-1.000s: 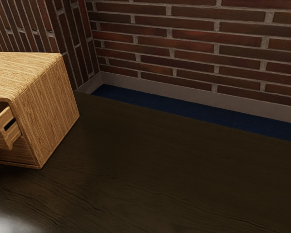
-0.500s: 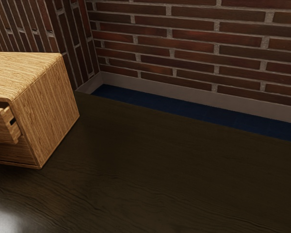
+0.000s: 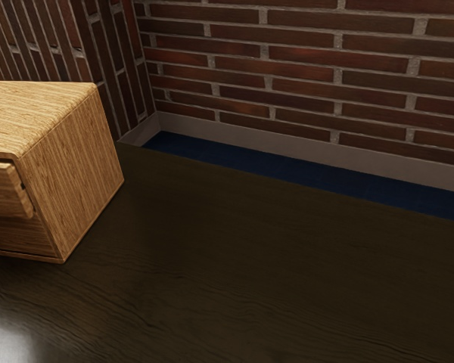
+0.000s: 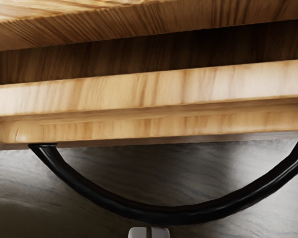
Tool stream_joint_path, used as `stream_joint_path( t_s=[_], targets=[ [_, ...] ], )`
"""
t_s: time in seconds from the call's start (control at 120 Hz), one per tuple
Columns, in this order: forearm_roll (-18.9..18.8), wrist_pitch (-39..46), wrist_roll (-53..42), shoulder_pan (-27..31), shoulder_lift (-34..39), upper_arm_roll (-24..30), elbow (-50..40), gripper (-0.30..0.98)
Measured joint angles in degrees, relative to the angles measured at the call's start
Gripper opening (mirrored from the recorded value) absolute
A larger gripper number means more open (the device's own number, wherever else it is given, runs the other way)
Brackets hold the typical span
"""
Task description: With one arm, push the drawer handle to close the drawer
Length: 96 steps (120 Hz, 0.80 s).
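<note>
Above the worktop (image 3: pixel 234 265), the drawer (image 3: pixel 4 189) protrudes slightly, its black handle (image 4: pixel 174 214) bowed outward. The claw (image 4: pixel 149 232), fingers closed together, is near the bow's middle, presumably to centre thrust; contact cannot be confirmed. The cabinet (image 3: pixel 72 166) houses the drawer; beyond stands a brick wall (image 3: pixel 303 68).

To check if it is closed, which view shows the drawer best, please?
The wrist view: it shows the drawer front, its black handle and the gap to the cabinet. The exterior view shows the drawer's end, slightly protruding.
</note>
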State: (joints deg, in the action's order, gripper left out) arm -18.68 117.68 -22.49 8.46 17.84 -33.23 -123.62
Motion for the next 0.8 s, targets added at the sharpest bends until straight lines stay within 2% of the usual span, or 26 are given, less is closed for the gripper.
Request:
stream_joint_path(
  t_s=[0.8],
  targets=[
    [1.0, 0.2, -0.5, -0.1, -4.7, 0.0, 3.8, -0.10]
  ],
)
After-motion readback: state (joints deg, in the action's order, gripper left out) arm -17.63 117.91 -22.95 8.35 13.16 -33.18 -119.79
